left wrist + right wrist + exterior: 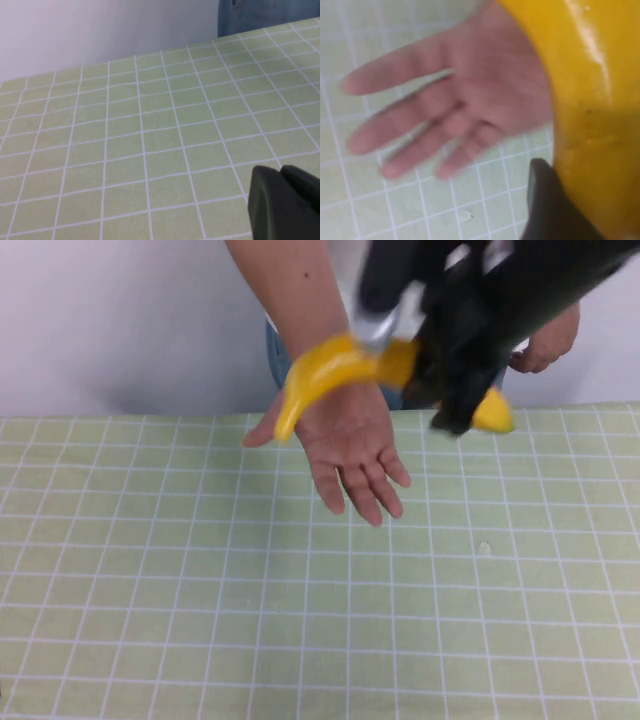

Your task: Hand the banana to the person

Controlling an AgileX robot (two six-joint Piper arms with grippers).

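My right gripper is raised at the far edge of the table and is shut on the banana, glossy yellow-orange and curved. The banana hangs across the wrist of the person's open hand, which is palm up just under it. The stem end points down to the left. In the right wrist view the banana fills the frame beside one black finger, with the open hand to the left. My left gripper is low over the table, shut and empty, and out of the high view.
The table has a pale green cloth with a white grid. The person's blue jeans and other hand are behind the far edge. A small speck lies on the cloth at the right.
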